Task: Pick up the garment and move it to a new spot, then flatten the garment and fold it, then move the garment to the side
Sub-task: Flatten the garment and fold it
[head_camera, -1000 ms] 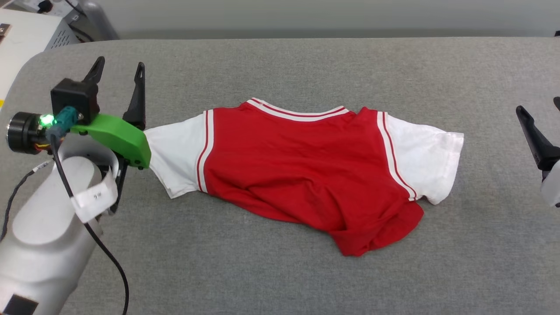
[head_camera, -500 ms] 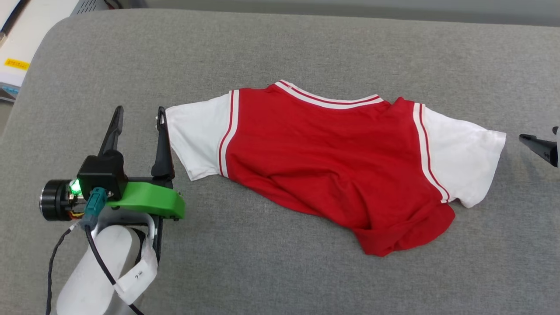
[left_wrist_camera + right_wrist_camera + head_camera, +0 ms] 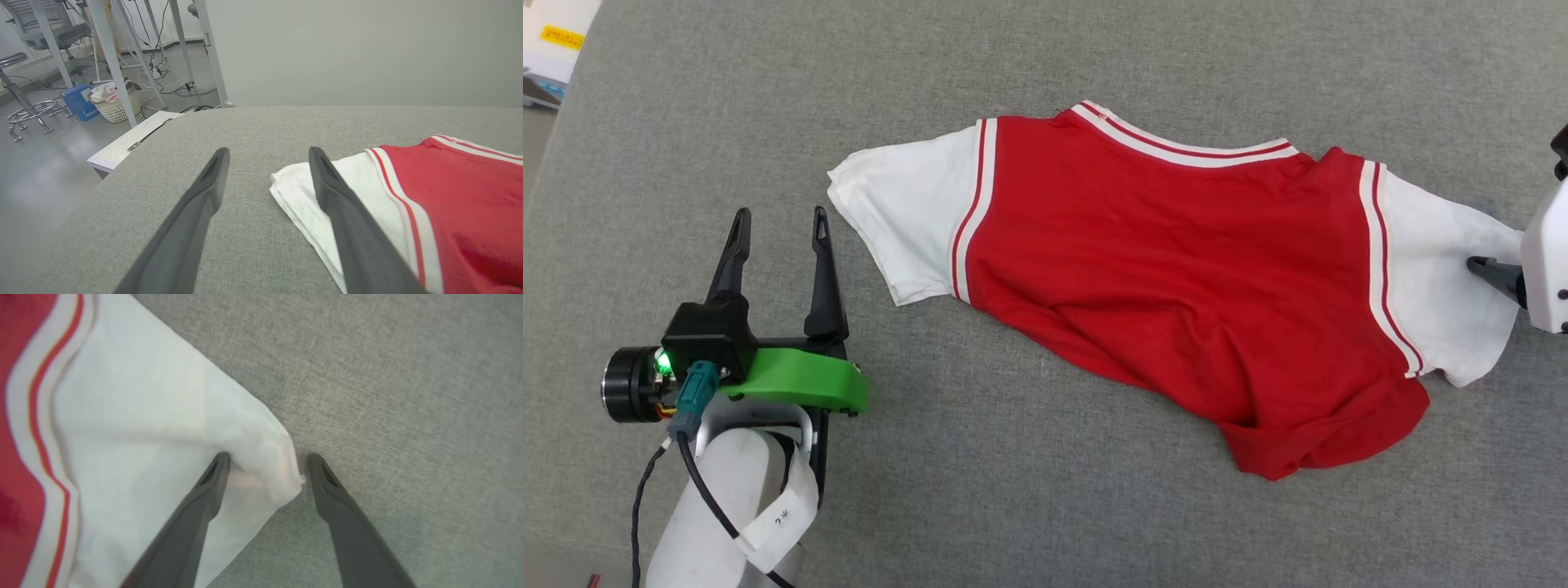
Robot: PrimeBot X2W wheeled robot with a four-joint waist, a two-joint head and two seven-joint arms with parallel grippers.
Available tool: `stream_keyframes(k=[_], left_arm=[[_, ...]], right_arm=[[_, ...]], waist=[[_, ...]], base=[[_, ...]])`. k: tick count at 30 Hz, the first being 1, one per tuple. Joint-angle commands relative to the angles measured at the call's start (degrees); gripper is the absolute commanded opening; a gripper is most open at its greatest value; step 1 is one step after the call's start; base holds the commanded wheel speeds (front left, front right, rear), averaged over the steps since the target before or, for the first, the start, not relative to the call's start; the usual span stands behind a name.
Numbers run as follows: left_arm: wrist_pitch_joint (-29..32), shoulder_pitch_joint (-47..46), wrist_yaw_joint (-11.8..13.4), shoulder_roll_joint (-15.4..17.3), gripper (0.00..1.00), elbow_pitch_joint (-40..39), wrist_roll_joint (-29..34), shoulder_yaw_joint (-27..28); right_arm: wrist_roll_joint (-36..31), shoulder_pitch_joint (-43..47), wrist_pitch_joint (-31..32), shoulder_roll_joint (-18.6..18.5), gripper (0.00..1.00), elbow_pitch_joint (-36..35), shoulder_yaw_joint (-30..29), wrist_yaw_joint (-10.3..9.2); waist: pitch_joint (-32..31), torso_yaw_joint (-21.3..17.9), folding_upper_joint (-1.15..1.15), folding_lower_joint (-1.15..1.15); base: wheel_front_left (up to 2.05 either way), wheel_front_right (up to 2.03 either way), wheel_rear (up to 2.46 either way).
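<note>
The left end effector point(image 3: 780, 216) in the head view stands with its two fingers wide apart and empty over the grey desk point(image 3: 1013, 506), just short of the white sleeve point(image 3: 907, 220) on the robot's left. The garment point(image 3: 1176, 269) lies spread across the middle of the desk, plain red side up, collar away from the robot, its lower hem bunched at the right. The right end effector point(image 3: 1494, 276) comes in from the right edge over the other white sleeve point(image 3: 1445, 310).

In the left wrist view, the fingers frame mostly bare desk. The sleeve's folded edge lies just beside the right-hand finger, between the two.

In the right wrist view, the jaws are spread and astride the sleeve's outer corner. One fingertip is on the white cloth, the other on the desk just off the hem, and nothing is pinched.

This looks like the approach for the first pick-up. The right side seems ready to close on that corner. The left likely has to shift onto its sleeve edge, settle down and pinch, so that both can lift together.
</note>
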Motion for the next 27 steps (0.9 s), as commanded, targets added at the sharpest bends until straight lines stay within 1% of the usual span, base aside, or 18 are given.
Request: stream_keyframes(k=[1, 4, 5, 6, 9, 11, 15, 20, 23, 25, 27], left_arm=[[-0.33, -0.05, -0.75, -0.56, 1.0, 0.33, 0.96, 0.8], [-0.33, -0.29, -1.96, -0.89, 1.0, 1.19, 1.95, 2.43], [-0.33, -0.45, -2.56, -0.82, 1.0, 1.57, 2.28, 3.06], [-0.33, -0.6, -3.07, -0.75, 1.0, 1.95, 2.52, 3.53], [-0.33, -0.99, -5.02, -0.44, 1.0, 3.06, 3.33, 4.57], [-0.33, -1.66, -6.44, 0.19, 1.0, 3.79, 3.74, 5.15], [-0.34, -4.44, -9.48, 2.89, 1.0, 5.79, 4.41, 6.08], [0.31, -10.33, -13.49, 6.63, 1.0, 9.59, 3.79, 6.05], [3.59, -15.15, -15.56, 8.61, 1.0, 11.54, 2.8, 4.28], [6.51, -18.41, -16.43, 10.03, 1.0, 12.42, 1.86, 2.4], [11.19, -21.44, -16.91, 11.53, 1.0, 13.46, 0.13, -0.41]], right_arm=[[0.94, 1.15, 0.25, 1.0, 1.0, 1.58, 2.12, -0.03], [2.27, 1.93, -0.3, 0.85, 1.0, 2.14, 4.19, -0.03], [2.72, 1.91, -1.18, 0.74, 0.23, 1.94, 4.72, -0.03], [3.0, 1.82, -2.21, 0.59, 0.0, 1.79, 5.0, -0.03], [3.66, 1.23, -6.6, -0.42, 0.0, 1.33, 5.21, -0.03], [4.88, 0.77, -10.18, -0.97, 0.0, 0.69, 4.12, -0.03], [6.63, 0.61, -15.21, -3.27, 0.0, -2.02, 3.4, -0.03], [8.39, 2.06, -18.25, -6.0, 0.0, -5.72, 2.71, -0.03], [9.02, 3.36, -19.04, -7.26, 0.0, -8.0, 2.26, -0.03], [9.09, 4.17, -19.58, -7.86, 0.0, -9.48, 1.75, -0.03], [9.08, 5.0, -20.0, -8.21, 0.0, -10.9, 1.13, -0.03]], waist=[[0.57, 0.43, 0.0, 0.0], [0.13, -0.1, 0.0, 0.0], [-0.12, -0.38, 0.0, 0.0], [-0.42, -0.62, 0.0, 0.0], [-1.77, -1.37, 0.0, 0.0], [-2.81, -1.81, 0.0, 0.0], [-4.77, -2.94, 0.0, 0.0], [-6.04, -4.5, 0.0, 0.0], [-5.91, -5.35, 0.0, 0.0], [-5.47, -5.98, 0.0, 0.0], [-4.94, -6.62, 0.0, 0.0]], base=[[0.0, 0.0, 0.0], [0.0, 0.0, 0.0], [0.0, 0.0, 0.0], [0.0, 0.0, 0.0], [0.0, 0.0, 0.0], [0.0, 0.0, 0.0], [0.0, 0.0, 0.0], [0.0, 0.0, 0.0], [0.0, 0.0, 0.0], [0.0, 0.0, 0.0], [0.0, 0.0, 0.0]])
